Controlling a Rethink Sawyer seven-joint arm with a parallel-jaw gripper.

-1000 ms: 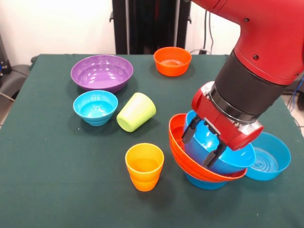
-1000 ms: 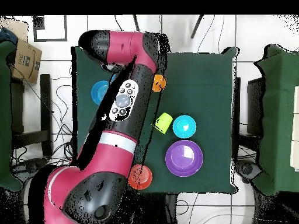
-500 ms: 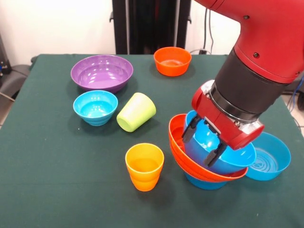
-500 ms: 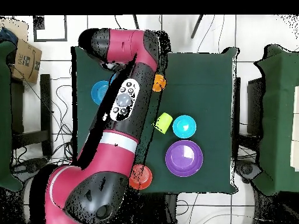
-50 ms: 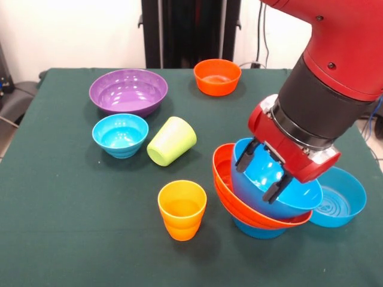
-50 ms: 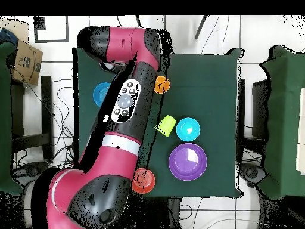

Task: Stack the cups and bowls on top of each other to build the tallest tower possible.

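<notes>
The claw (image 5: 268, 174) hangs spread over the tower (image 5: 263, 200), its two dark fingers apart and pinching nothing, tips just above the inside of the big blue bowl (image 5: 281, 194). That bowl sits nested in a wider orange bowl (image 5: 230, 191), both tilted toward the right of the front view, on a blue base of which only the bottom shows. A sound way on, as I judge it, is to lift straight up so no finger catches the blue rim and tips the leaning stack, then fetch a cup. The orange cup (image 5: 182, 209) stands upright just left of the tower; the lime green cup (image 5: 172, 141) lies on its side on the worktop (image 5: 72, 209). Overhead, the arm (image 6: 122, 113) covers the tower entirely. What carries the leaning bowls underneath is the blue base
</notes>
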